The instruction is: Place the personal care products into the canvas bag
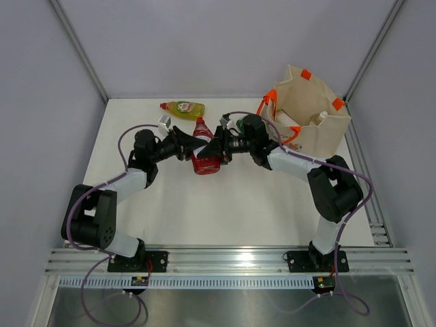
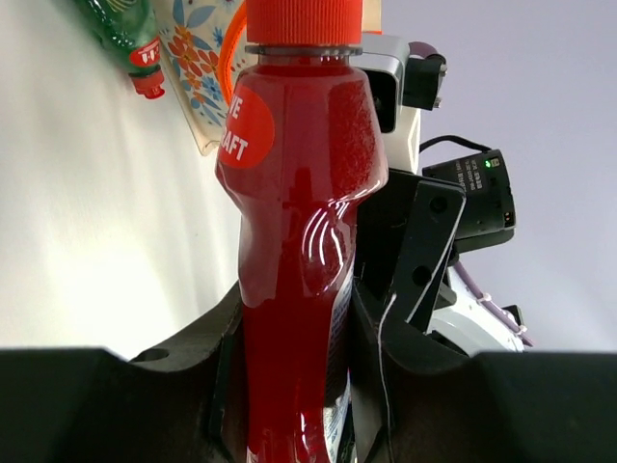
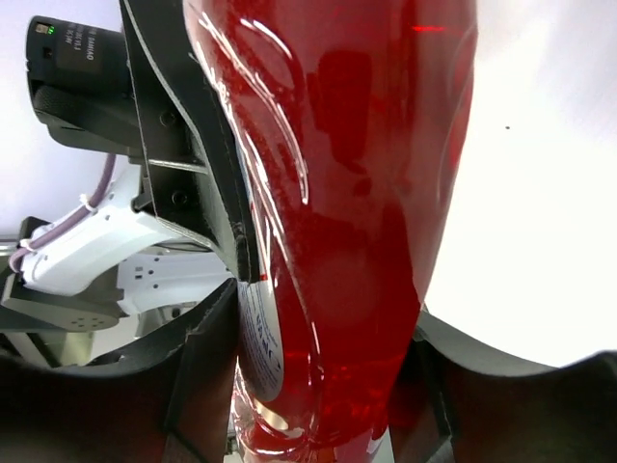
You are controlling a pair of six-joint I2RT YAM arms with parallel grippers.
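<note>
At mid-table, both arms I am driving meet on the red bottle (image 1: 201, 133), its cap pointing toward the far wall. The left gripper (image 2: 294, 328) is clamped around the bottle's middle, with dark fingers pressed to both sides. The right gripper (image 3: 318, 338) comes in from the opposite side, and its fingers also lie against the red plastic on both sides, closed on it. I cannot tell whether the bottle rests on the white table (image 1: 238, 211) or hangs just above it. The yellow bottle (image 1: 182, 107) lies on its side near the far edge, left of the red cap. The green bottle (image 2: 130, 34) lies beside the canvas bag (image 1: 320, 129), which stands open at the far right corner. Pale shapes show in its mouth, too small for me to identify.
</note>
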